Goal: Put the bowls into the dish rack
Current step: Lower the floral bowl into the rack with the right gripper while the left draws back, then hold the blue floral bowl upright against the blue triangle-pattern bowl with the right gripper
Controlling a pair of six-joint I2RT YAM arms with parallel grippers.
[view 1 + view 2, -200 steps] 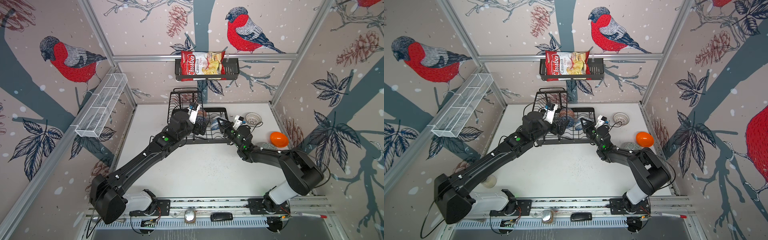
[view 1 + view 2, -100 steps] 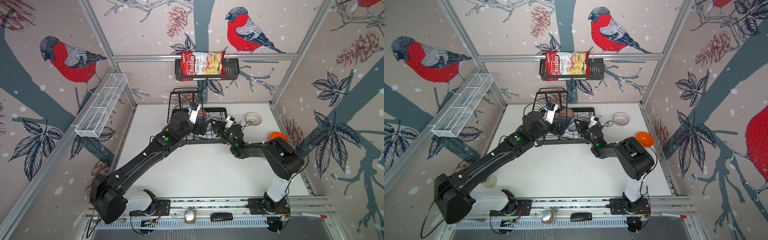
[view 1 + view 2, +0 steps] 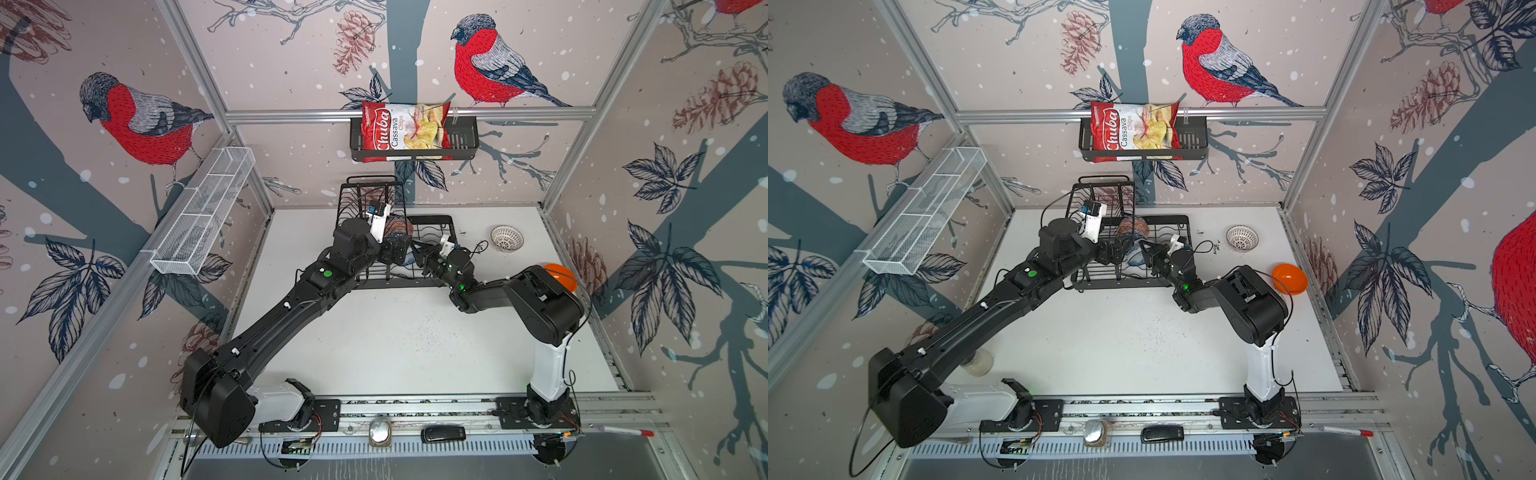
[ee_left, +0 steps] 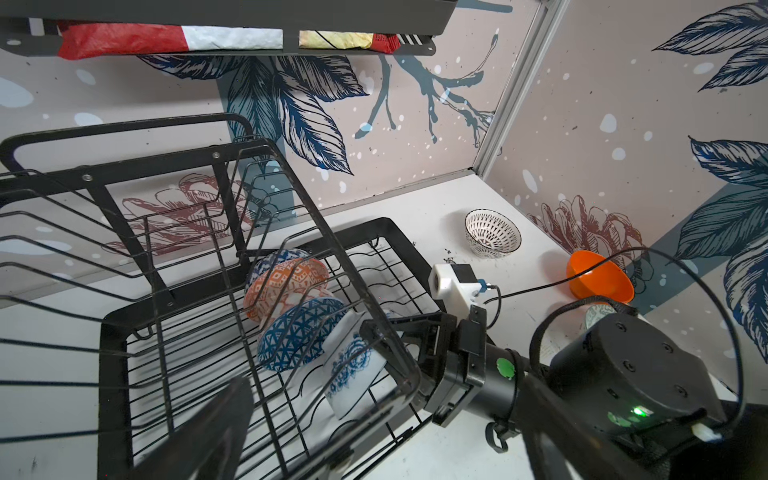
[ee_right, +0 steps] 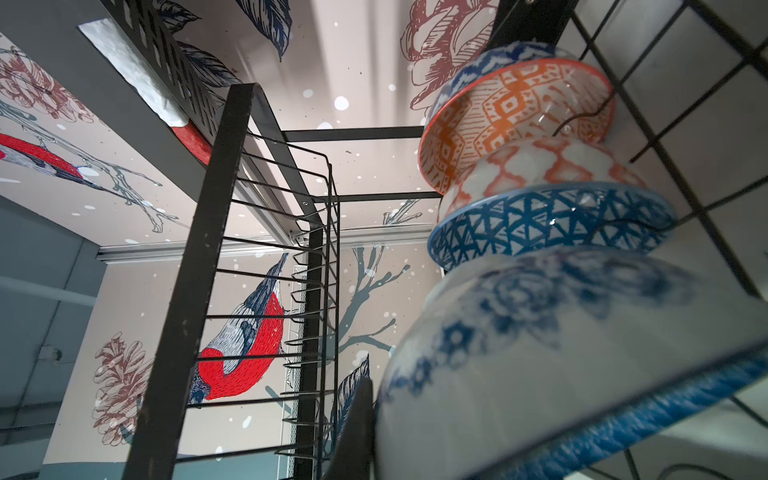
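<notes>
right gripper (image 4: pixel 370 330) is pinched tight on the rim of the blue-white floral bowl (image 4: pixel 353 370), standing it on edge in the dish rack (image 4: pixel 109 353) base. that puts it at the 6 o'clock end of the row, in front of the blue triangle bowl (image 4: pixel 299 332) and the orange-white bowl (image 4: pixel 286 286). to do this well, i'd seat the rim in a wire valley, lean it on its neighbour, then release gently. left gripper (image 3: pixel 397 249) hovers over the rack, jaws wide, empty. the white lattice bowl (image 3: pixel 506 238) waits at the table's 2 o'clock and the plain orange bowl (image 3: pixel 561 276) at 3. versus a second ago, the right elbow has swung inward, half hiding the orange bowl, and its gripper is deeper in. the left arm is unchanged.
</notes>
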